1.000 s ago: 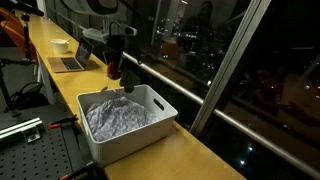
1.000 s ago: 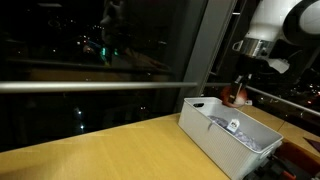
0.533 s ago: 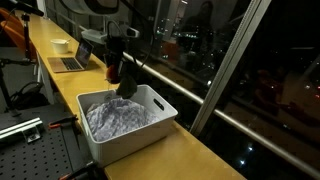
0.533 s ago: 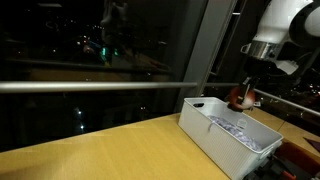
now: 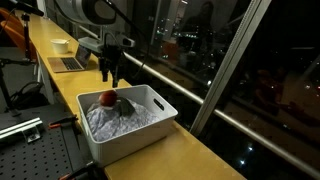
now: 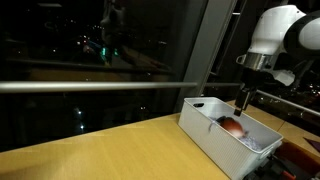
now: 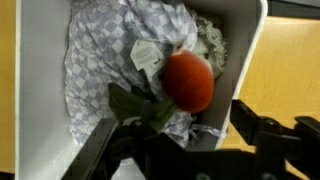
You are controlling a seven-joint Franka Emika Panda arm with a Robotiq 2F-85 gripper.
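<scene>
A red round toy fruit with green leaves lies on a crumpled grey-white checked cloth inside a white plastic bin. My gripper hangs a little above the bin's far end, open, with nothing between its fingers. In the wrist view the fruit rests on the cloth by the bin's wall, just ahead of the gripper. One dark finger is over the cloth and the other over the wooden top outside the bin.
The bin stands on a long yellow wooden counter along a dark window with a metal rail. An open laptop and a white bowl sit farther along. A perforated metal board lies beside the counter.
The gripper, shut on the red fruit above the bin, has opened. The fruit has dropped onto the cloth and the gripper has moved a little lower, still above it.
</scene>
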